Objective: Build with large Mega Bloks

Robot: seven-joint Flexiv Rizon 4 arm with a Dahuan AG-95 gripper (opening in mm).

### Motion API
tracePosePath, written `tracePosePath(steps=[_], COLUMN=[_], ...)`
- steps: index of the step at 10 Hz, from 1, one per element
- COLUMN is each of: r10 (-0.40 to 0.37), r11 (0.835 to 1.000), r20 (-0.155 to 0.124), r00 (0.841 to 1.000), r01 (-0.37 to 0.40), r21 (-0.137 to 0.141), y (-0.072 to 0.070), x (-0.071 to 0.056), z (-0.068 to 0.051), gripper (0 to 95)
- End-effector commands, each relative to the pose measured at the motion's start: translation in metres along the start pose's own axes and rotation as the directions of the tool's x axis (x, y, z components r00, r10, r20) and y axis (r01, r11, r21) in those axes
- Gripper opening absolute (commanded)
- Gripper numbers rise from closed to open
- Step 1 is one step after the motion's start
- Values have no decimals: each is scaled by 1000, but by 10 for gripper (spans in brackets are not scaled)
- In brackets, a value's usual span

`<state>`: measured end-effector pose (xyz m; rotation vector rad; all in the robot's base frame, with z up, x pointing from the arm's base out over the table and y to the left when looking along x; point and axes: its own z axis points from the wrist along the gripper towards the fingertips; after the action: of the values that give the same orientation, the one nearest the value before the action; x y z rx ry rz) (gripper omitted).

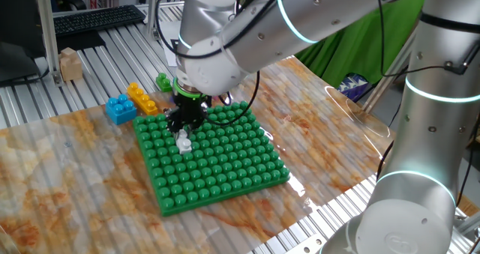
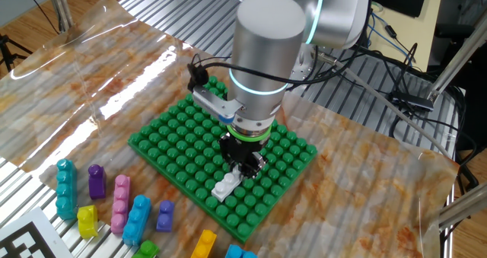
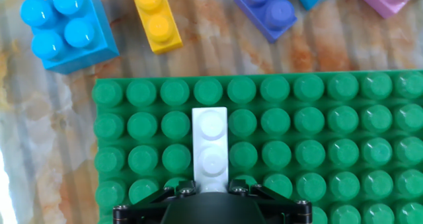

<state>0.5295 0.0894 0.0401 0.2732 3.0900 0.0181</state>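
Item one: we are counting a single white brick (image 3: 211, 148), three studs long as far as the hand view shows, lying on the green studded baseplate (image 3: 344, 145) a short way in from its edge. The gripper (image 2: 239, 176) is standing directly over the brick's near end. Its black body is hiding the fingertips in every view, so we cannot tell whether the fingers are clamped on the brick or standing loose of it.

Item two, beyond the baseplate edge in the hand view: we are counting one blue four-stud block (image 3: 63, 27), one yellow-orange brick (image 3: 156, 18), one purple brick (image 3: 268, 12), and parts of a teal and a pink brick cut off by the frame.

Item three, in the other fixed view: we are counting a loose group near the table corner, namely one teal column (image 2: 66, 188), two purple bricks (image 2: 96, 181), one pink brick (image 2: 121, 203), one light blue brick (image 2: 138, 218), one yellow brick (image 2: 87, 221), and one small green piece (image 2: 148, 250).

Surface: some bricks and the baseplate are resting on a marbled orange-brown sheet (image 1: 67, 179) laid over a ribbed metal table (image 1: 30, 89). A keyboard (image 1: 97, 18) is sitting far back.

Room: most of the baseplate studs are showing bare around the white brick, and the sheet is showing bare beyond the baseplate on the side away from the loose bricks.
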Motion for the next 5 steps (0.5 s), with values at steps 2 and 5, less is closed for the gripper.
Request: tracePosePath(steps=[2,5], r10=[7,22], r11=[1000,1000], r20=[13,17], r00=[1000,1000], r01=[-7,-22], r21=[-7,-11], y=[1,1], x=[-2,-1], z=[1,1], gripper=[760,760])
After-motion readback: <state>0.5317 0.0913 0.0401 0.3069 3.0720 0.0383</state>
